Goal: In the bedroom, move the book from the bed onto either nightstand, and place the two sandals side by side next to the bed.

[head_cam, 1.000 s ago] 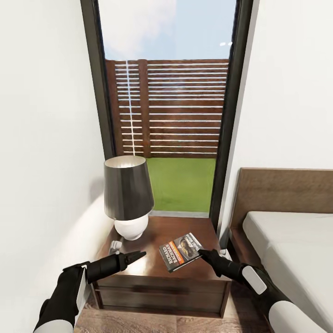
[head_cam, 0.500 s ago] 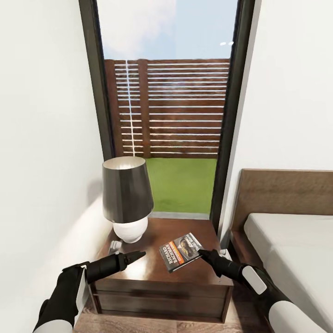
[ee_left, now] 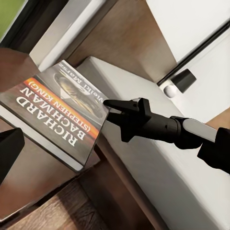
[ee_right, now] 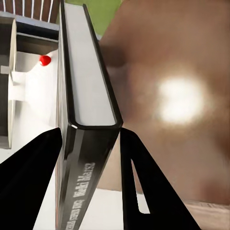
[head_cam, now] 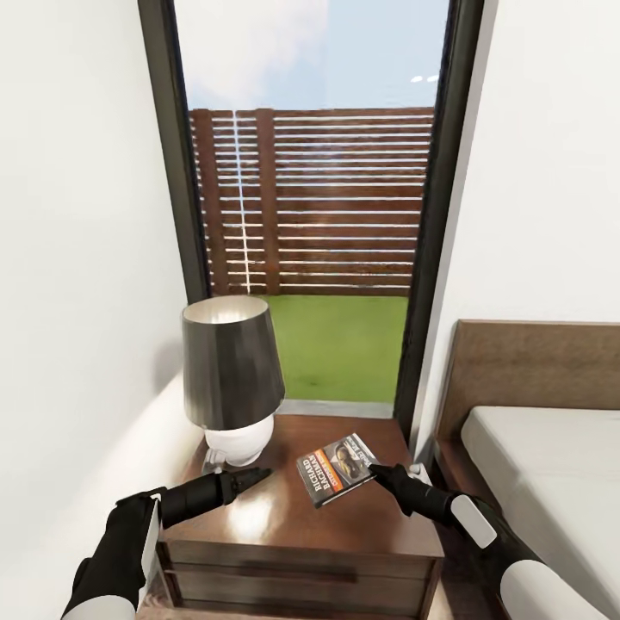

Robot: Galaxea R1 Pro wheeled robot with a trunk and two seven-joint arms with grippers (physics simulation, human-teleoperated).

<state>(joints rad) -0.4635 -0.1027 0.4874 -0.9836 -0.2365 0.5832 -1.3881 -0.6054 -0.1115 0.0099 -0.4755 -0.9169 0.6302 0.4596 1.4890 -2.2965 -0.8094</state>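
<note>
A dark wooden nightstand stands below a tall window that looks onto a slatted fence and grass. A lamp with a dark shade and white base sits at its back left. The right gripper holds a book by its corner, tilted above the top. The left gripper, fingers wide open, points toward the book. The bed lies at right.
</note>
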